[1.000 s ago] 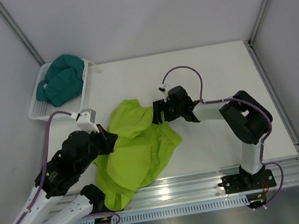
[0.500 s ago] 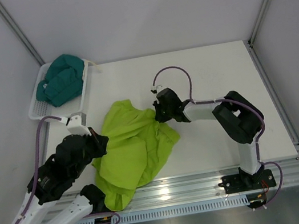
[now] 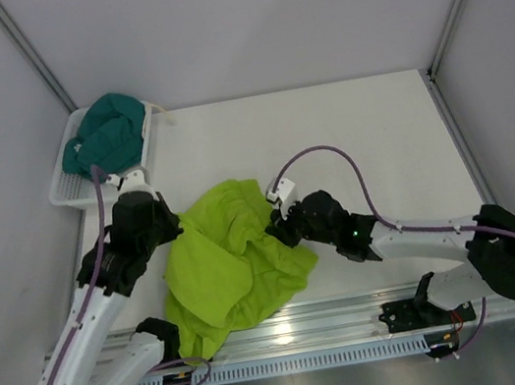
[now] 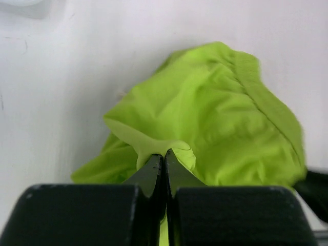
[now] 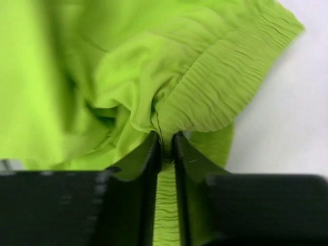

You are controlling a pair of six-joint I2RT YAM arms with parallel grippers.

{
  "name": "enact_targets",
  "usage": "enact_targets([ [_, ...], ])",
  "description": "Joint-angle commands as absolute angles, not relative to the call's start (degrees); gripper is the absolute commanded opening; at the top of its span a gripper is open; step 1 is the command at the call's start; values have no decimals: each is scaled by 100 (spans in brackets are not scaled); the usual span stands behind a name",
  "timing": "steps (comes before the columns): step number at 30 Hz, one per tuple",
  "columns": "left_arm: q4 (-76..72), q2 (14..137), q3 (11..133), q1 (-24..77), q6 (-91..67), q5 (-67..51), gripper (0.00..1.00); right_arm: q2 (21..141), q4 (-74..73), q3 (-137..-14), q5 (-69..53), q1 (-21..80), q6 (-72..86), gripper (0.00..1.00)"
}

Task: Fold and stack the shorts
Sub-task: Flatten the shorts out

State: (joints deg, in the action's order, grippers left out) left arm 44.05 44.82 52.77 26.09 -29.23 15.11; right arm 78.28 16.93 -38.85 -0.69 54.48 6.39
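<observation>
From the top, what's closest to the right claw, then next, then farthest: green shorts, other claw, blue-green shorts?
1. The lime green shorts: pinched in the right gripper itself.
2. The left gripper: across the shorts, on the left.
3. The teal shorts: far left corner, in the basket.

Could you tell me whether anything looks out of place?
The lime green shorts lie crumpled, a corner drooping over the table's near edge, pinched by the left gripper and right gripper. The teal shorts sit bunched in the basket.
</observation>
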Motion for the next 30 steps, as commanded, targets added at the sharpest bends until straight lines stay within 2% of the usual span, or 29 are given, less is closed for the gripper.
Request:
enact_targets([
  [1,3631,5287,5571,1873,-2391,721,0,7296,2636,-3499,-79,6010,-456,23],
  [5,3446,6184,6133,1390,-2294,492,0,7295,2637,-3516,-272,6135,-563,37],
  [6,3419,6301,6196,1319,-2285,405,0,7286,2645,-3516,-246,6126,-545,52],
  [8,3358,6416,6214,1056,-2224,142,0,7181,2707,-3454,-464,5986,-344,61],
  [9,3262,6390,6153,976,-2206,45,0,7146,2785,-3428,-692,5837,-195,69],
  [11,3156,6110,5873,897,-2189,-132,0,7145,2908,-3384,-1385,5103,481,75],
  [12,3051,6013,5741,896,-2171,-114,0,7267,3057,-3384,-2111,4802,771,78],
  [14,3067,5837,5600,896,-2048,-44,0,7522,3233,-3471,-2730,4048,1516,79],
  [16,3243,5739,5581,896,-1917,182,0,7970,3419,-3594,-3365,3728,1914,82],
  [17,3313,5739,5581,896,-1864,219,0,8128,3393,-3777,-3497,3553,2151,93],
  [18,3427,5765,5581,896,-1811,228,0,8295,3314,-3892,-3602,3507,2223,98],
  [24,3735,5889,5563,905,-1486,430,0,9639,2926,-4587,-3814,3288,2627,99],
  [30,3753,5783,5326,896,-1319,615,0,9976,2857,-4667,-3938,2989,2892,99],
])
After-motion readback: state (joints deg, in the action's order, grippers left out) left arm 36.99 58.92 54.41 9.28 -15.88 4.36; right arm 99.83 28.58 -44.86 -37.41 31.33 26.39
